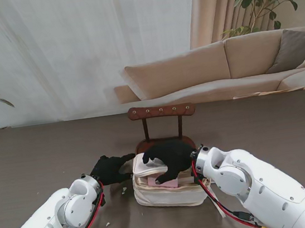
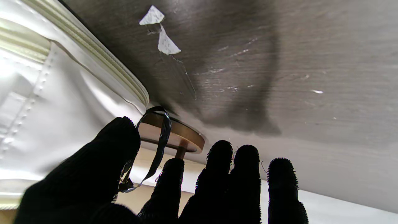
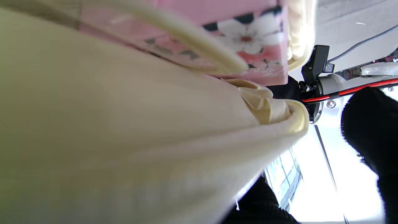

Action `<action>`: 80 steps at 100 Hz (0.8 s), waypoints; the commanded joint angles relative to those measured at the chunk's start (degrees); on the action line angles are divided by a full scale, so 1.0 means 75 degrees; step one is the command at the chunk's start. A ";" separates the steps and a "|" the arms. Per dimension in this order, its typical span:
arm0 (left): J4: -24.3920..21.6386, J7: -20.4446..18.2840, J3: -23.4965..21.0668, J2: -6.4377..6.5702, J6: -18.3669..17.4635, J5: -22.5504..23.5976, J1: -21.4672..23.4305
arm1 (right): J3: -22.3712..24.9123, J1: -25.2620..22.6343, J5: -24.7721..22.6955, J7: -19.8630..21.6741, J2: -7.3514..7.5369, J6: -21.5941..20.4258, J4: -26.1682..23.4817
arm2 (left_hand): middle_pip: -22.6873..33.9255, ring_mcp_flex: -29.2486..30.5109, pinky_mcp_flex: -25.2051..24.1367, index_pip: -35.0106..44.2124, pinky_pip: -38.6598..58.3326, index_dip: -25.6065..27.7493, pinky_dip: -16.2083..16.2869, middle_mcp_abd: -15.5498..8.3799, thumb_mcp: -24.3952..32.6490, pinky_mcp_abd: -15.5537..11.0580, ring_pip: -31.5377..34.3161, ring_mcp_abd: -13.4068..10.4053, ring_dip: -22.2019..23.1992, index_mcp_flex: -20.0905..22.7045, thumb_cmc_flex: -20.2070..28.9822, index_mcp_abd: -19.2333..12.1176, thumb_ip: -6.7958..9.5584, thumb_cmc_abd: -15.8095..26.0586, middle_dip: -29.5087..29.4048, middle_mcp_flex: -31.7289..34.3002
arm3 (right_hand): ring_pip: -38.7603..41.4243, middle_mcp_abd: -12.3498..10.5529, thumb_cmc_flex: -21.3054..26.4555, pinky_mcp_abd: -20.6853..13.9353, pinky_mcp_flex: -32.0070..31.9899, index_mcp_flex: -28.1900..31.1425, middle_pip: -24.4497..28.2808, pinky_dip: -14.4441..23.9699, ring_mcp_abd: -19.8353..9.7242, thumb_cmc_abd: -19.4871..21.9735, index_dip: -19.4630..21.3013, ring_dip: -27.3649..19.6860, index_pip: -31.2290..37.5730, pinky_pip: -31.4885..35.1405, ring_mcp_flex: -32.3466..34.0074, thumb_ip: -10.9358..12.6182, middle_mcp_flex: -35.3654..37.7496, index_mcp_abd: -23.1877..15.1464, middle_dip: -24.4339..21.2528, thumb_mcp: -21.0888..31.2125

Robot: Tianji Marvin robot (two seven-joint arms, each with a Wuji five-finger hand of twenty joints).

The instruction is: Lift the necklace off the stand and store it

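Note:
The wooden necklace stand (image 1: pixel 161 111) rises mid-table, and I see nothing hanging from its peg bar. Just in front of it lies a cream pouch (image 1: pixel 169 195), open at the top and showing a pink floral box inside. My right hand (image 1: pixel 169 155) hovers over that opening with its fingers over the outside of the lid; the pouch fabric (image 3: pixel 124 124) partly hides them. My left hand (image 1: pixel 108 169) rests at the pouch's left side (image 2: pixel 46 93). Its thumb is near a thin dark strap (image 2: pixel 162 137) beside the stand's round base (image 2: pixel 186 138). Whether that strap is the necklace is unclear.
Small white paper scraps (image 2: pixel 166 45) lie on the dark table to the left of the pouch (image 1: pixel 123 190). A beige sofa (image 1: pixel 230 64) and potted plants stand beyond the far edge of the table.

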 commanded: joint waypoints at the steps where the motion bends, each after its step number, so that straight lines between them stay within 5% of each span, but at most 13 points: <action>1: 0.0090 -0.0125 0.0076 -0.0116 0.0031 -0.0053 -0.0096 | -0.0099 -0.0115 -0.0088 0.0058 0.0012 0.0042 0.0182 | -0.0051 -0.0220 -0.0290 -0.0094 -0.0222 -0.0079 0.0149 0.0171 -0.0179 -0.0098 -0.0124 0.0059 -0.0095 -0.0186 0.0145 -0.0232 0.0290 0.0326 0.0118 -0.0273 | -0.0907 -0.0104 -0.0297 -0.0030 -0.2280 -0.0377 0.0192 0.0222 0.0391 -0.0181 -0.0088 -0.0659 0.0073 -0.0115 -0.0440 -0.0014 -0.0386 0.0213 -0.0082 -0.0224; 32: 0.0555 0.0039 0.0523 -0.0240 0.0079 -0.0492 -0.0495 | -0.0227 -0.0058 -0.0988 -0.0655 0.0026 0.0001 0.0335 | -0.0064 -0.0286 -0.0341 -0.0018 -0.0351 -0.0100 0.0291 0.0220 -0.0299 -0.0118 -0.0132 0.0083 -0.0104 -0.0173 0.0206 -0.0280 0.0298 0.0397 0.0186 -0.0318 | -0.0776 -0.0150 -0.0116 -0.0106 -0.2122 -0.0614 0.0340 0.0269 0.0290 -0.1012 -0.0177 -0.0680 0.0305 -0.0098 -0.0329 -0.0072 -0.0509 0.0415 -0.0138 0.0427; 80: 0.0741 0.0207 0.0691 -0.0341 0.0147 -0.0818 -0.0544 | -0.0513 0.0096 -0.1385 -0.1239 0.0012 -0.0011 0.0670 | -0.0060 -0.0282 -0.0343 0.0130 -0.0445 -0.0068 0.0474 0.0241 -0.0440 -0.0100 -0.0124 0.0167 -0.0107 0.0011 0.0348 -0.0415 0.0304 0.0496 0.0242 -0.0246 | -0.0668 -0.0272 0.0848 -0.0170 -0.1584 -0.0084 0.0336 0.0147 0.0122 -0.1779 -0.0223 -0.0670 0.0577 0.0170 0.0439 -0.0055 0.0272 0.0219 -0.0214 0.1353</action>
